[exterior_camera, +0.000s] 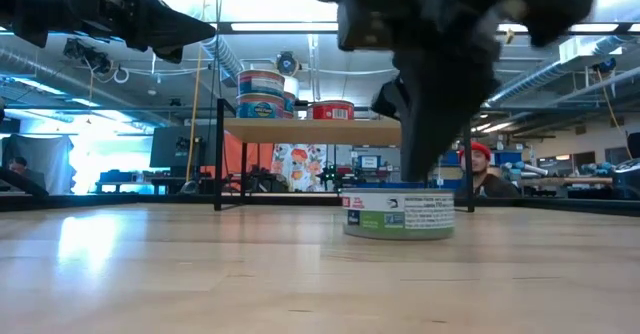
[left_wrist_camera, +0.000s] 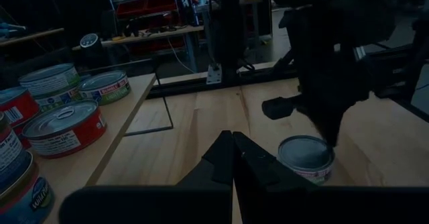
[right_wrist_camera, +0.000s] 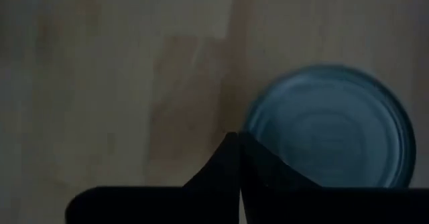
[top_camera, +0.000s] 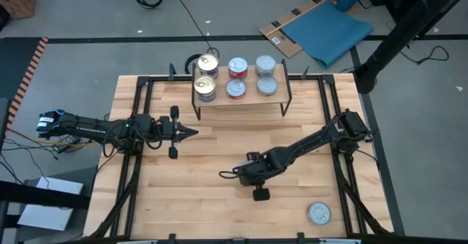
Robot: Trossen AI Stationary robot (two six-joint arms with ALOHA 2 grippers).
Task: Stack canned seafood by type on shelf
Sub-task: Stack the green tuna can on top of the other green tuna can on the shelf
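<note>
High view first: the wooden table (top_camera: 219, 200) fills the middle of the frame, and the shelf (top_camera: 241, 98) stands at its upper centre on thin black legs. On that shelf the canned seafood sits in three columns: gold-topped tins (top_camera: 206, 65) at the left, red-labelled tins (top_camera: 237, 67) in the middle, plain silver tins (top_camera: 265, 66) at the right, two showing in each column. From the low view the leftmost tins are stacked two high.

The right arm (top_camera: 314, 143) reaches in from the right edge toward lower centre. The right gripper (right_wrist_camera: 238, 138) has its fingers pressed together, holding nothing; in its wrist view the tips meet just beside a silver-topped tin (right_wrist_camera: 332, 127) resting on the wood. The low view shows that tin (exterior_camera: 398, 214) at centre right, under the dark gripper.

The left arm (top_camera: 110, 129) lies across the left middle of the frame, and the left gripper (top_camera: 191, 132), also closed and empty, points right, below the shelf's left end.

One more silver tin (top_camera: 319, 214) lies alone at the lower right of the table.
</note>
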